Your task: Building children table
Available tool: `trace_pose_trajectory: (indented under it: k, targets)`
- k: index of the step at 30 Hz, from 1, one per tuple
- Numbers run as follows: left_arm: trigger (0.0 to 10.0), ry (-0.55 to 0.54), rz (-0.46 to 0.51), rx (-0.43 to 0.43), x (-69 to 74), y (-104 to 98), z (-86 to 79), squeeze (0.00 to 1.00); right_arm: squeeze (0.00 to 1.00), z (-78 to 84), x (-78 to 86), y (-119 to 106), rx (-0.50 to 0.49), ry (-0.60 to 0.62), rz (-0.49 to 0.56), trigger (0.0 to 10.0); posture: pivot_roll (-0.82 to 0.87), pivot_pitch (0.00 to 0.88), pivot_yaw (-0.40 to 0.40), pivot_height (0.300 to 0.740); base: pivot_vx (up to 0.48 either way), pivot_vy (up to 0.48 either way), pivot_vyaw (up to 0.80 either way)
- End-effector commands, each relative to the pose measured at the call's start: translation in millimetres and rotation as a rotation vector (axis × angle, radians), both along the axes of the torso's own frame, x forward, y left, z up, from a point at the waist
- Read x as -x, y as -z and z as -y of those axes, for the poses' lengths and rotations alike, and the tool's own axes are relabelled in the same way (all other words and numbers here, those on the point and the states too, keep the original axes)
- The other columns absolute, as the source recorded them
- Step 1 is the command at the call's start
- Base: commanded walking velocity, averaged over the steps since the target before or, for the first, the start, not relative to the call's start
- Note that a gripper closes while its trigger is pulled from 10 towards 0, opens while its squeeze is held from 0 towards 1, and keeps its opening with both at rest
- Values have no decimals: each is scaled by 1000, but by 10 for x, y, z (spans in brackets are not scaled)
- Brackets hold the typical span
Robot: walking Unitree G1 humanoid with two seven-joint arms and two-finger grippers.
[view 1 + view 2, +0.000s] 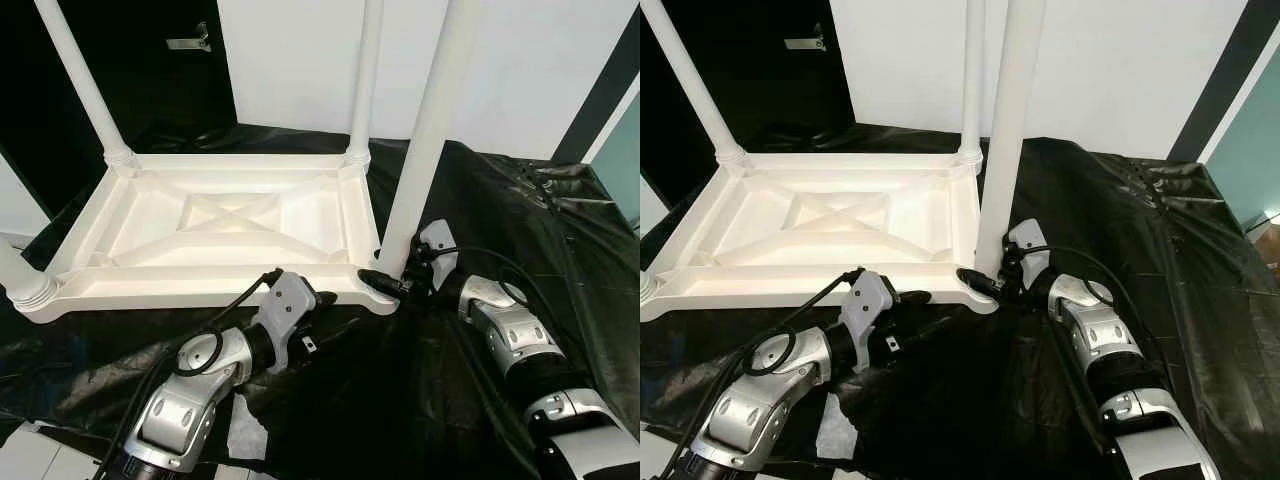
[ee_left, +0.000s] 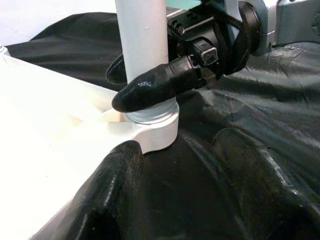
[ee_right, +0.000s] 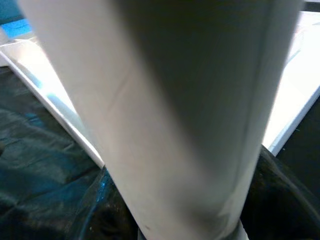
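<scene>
A white children's table [image 1: 200,288] lies upside down on black sheeting. Legs stand up at its far left [image 1: 80,80], far right [image 1: 365,75] and near left [image 1: 20,280] corners. At the near right corner a fourth leg [image 1: 430,130] stands in its socket [image 2: 157,127]. My right gripper [image 1: 388,284] is shut around the base of this leg, and one of its fingers [image 2: 155,82] wraps across the front. My left gripper [image 1: 325,298] hovers low beside the table's front edge, just left of that corner. It is open, fingers [image 2: 115,190] apart with nothing between them.
Crinkled black plastic sheeting [image 1: 520,200] covers the floor around the table. A white paper scrap [image 1: 245,425] lies beside my left arm. A white wall [image 1: 300,60] stands behind, with a black door [image 1: 150,70] to the far left.
</scene>
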State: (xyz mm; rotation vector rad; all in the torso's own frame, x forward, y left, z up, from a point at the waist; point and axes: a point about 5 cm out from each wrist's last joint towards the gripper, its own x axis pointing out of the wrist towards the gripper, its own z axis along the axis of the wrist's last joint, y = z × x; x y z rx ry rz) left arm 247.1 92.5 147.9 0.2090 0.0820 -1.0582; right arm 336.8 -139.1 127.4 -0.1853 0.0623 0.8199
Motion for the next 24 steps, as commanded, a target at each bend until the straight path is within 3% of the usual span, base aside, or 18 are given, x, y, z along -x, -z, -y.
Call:
trace_pose_trajectory:
  k: [1,2,7,9,15,20,24]
  targets:
    - [10000,-16,11,-8,-26,2,0,0,0,61,24,185,96,92,-53,4549,-8,0,-33,740,0,0,0]
    - [10000,-11,10,-8,-22,4,13,0,0,54,39,203,95,108,-57,10000,-8,0,-33,740,0,0,0]
    - [10000,9,7,-5,-25,7,51,0,0,12,99,258,53,210,-77,10000,-31,0,-15,740,0,0,0]
    - [10000,22,7,-7,-42,5,58,0,0,-32,155,332,-2,382,-106,10000,-44,0,-8,740,0,0,0]
    - [10000,26,9,-7,-56,6,50,0,0,-88,192,360,-25,509,-96,10000,-43,0,-11,740,0,0,0]
    - [10000,18,18,-4,-67,0,57,0,0,-92,320,357,-80,883,-67,10000,-32,0,-14,740,0,0,0]
    - [10000,11,22,-3,-82,-13,45,0,0,-224,359,343,-113,893,-73,10000,-34,0,-6,740,0,0,0]
